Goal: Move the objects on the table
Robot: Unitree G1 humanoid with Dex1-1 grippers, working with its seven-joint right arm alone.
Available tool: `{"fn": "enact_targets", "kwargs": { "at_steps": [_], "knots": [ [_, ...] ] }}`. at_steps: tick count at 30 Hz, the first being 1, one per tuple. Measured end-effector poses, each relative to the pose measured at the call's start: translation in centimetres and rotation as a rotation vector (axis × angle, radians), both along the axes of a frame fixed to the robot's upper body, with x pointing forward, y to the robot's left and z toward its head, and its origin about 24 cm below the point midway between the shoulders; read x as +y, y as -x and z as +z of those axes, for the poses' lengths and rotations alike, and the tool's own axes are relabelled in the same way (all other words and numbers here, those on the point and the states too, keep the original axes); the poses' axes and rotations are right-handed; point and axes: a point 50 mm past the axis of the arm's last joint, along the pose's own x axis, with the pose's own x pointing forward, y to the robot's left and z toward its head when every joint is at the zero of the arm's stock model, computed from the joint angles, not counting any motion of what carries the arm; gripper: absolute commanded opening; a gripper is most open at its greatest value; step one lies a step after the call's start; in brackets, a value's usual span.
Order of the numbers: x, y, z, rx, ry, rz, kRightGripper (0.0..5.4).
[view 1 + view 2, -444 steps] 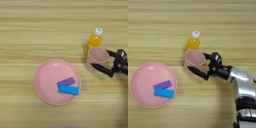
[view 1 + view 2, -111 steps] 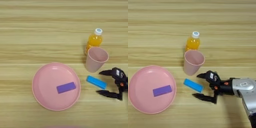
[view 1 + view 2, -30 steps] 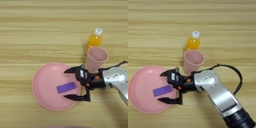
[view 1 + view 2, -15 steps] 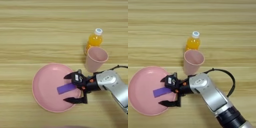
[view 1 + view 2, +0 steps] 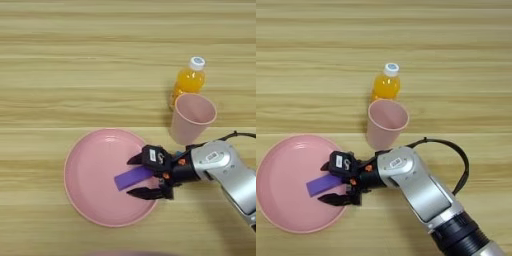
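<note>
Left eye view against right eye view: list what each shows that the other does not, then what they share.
Only the left eye view shows the bare table left of the plate. Only the right eye view shows the arm's black cable loop and dark lower section. Both show the pink plate, purple block, right gripper open around it, cup and juice bottle.

Wood-grain table (image 5: 75, 60) under pink plate (image 5: 90, 175), pink cup (image 5: 192, 117), juice bottle (image 5: 187, 80).
</note>
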Motion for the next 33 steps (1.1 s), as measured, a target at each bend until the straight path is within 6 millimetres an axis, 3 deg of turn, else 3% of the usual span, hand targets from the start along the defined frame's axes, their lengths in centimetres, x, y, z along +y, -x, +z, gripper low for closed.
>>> {"fn": "enact_targets", "kwargs": {
  "at_steps": [16,28,33],
  "knots": [
    [0.0,0.1,0.0,0.013,-0.003,0.018,1.42],
    [0.2,0.1,0.1,0.01,-0.017,0.025,1.41],
    [0.5,-0.1,1.5,-0.038,-0.085,0.023,1.41]
  ]
}}
